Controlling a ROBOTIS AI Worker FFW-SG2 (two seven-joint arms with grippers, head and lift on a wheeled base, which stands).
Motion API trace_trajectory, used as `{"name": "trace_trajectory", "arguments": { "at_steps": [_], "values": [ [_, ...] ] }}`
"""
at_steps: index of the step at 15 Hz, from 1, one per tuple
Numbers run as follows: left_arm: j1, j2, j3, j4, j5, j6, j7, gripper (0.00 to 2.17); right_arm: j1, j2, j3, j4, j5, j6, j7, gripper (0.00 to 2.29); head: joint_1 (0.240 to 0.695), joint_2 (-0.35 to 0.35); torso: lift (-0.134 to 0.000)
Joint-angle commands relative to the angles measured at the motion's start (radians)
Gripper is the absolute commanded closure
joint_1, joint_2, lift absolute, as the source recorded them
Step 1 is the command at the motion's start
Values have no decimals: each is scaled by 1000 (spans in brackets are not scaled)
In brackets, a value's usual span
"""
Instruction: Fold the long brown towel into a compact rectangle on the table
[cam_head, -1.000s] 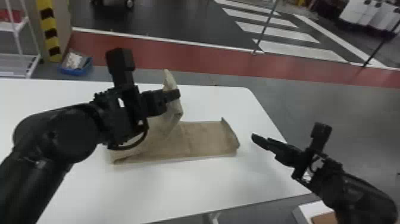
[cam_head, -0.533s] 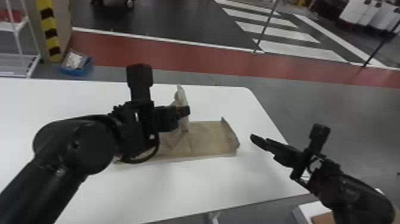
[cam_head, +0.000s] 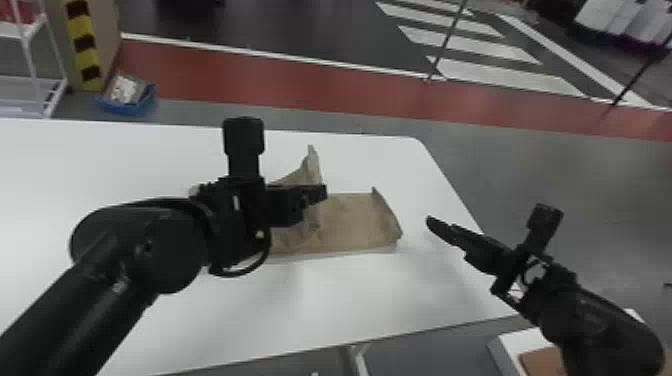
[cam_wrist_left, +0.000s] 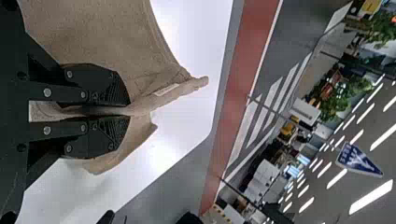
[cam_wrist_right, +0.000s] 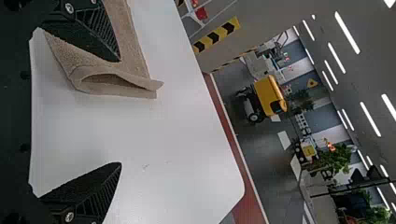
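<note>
Over the middle of the table, my left gripper (cam_head: 322, 192) holds a raised part of the brown towel (cam_head: 357, 220); the rest lies flat toward the right, its right end slightly turned up. In the left wrist view, my left gripper (cam_wrist_left: 127, 111) is shut on the towel (cam_wrist_left: 107, 37), which hangs in folds around the fingers. Off the towel's right end, over the table's right side, is my right gripper (cam_head: 431, 220). The right wrist view has my right gripper (cam_wrist_right: 119, 112) with fingers wide apart, and the towel's looped, folded end (cam_wrist_right: 116, 81) close to one finger.
The white table (cam_head: 320, 295) extends left and in front of the towel, with its right edge under the right arm. A white box (cam_head: 510, 345) stands below at the right front. A blue bin (cam_head: 127, 97) is on the floor behind.
The left gripper has moved right, carrying the raised part of the towel over its flat part. The right arm is almost unchanged.
</note>
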Motion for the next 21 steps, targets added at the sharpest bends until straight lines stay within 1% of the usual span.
{"name": "trace_trajectory", "arguments": {
  "at_steps": [1,3,5,7,8,9,10,11,12,13,14,15,16,17,18,19,20,21],
  "values": [
    [-23,-4,-25,58,0,20,-81,-2,2,1,-2,-3,-5,3,0,97,686,-350,-120],
    [-21,-4,-37,81,-4,60,-119,39,9,4,6,-14,-6,3,0,97,692,-350,-120],
    [-11,-4,-36,81,-4,75,-125,39,10,10,12,-18,-6,9,-1,97,695,-350,-120],
    [20,-4,-19,50,-9,112,-118,39,18,16,17,-29,-6,15,-1,103,695,-350,-120],
    [48,-4,6,-2,-18,149,-111,39,24,24,23,-55,-6,18,-5,130,695,-350,-120],
    [77,-4,39,-60,-54,192,-111,39,25,32,27,-81,-8,31,-12,157,695,-350,-120],
    [115,-4,64,-138,-124,232,-102,39,25,36,38,-112,-8,67,-23,218,695,-350,-120],
    [146,-4,78,-217,-173,253,-73,39,13,41,52,-144,-6,113,-41,265,695,-350,-120],
    [170,12,119,-267,-167,275,-70,46,-18,44,69,-158,-2,172,-54,346,695,-350,-120],
    [189,51,165,-306,-143,287,-82,49,-48,45,92,-165,9,221,-58,377,695,-350,-120],
    [213,97,207,-339,-127,287,-84,49,-87,52,124,-172,29,264,-58,414,695,-350,-120],
    [227,130,242,-355,-123,287,-87,49,-120,76,152,-164,58,273,-61,414,695,-350,-120],
    [246,173,279,-376,-104,287,-92,49,-157,101,190,-158,118,297,-64,414,695,-350,-120],
    [275,215,326,-401,-72,287,-102,49,-185,111,224,-152,168,313,-78,414,695,-350,-120],
    [304,239,363,-418,-47,287,-118,46,-205,111,236,-141,193,322,-78,414,695,-350,-120],
    [319,264,408,-421,9,318,-161,46,-228,111,247,-124,213,337,-87,475,695,-300,-120],
    [339,275,446,-421,51,330,-176,49,-254,111,261,-98,233,359,-94,475,695,-280,-120],
    [351,276,461,-424,52,330,-184,49,-272,111,261,-81,244,374,-103,475,695,-265,-120]
  ]
}}
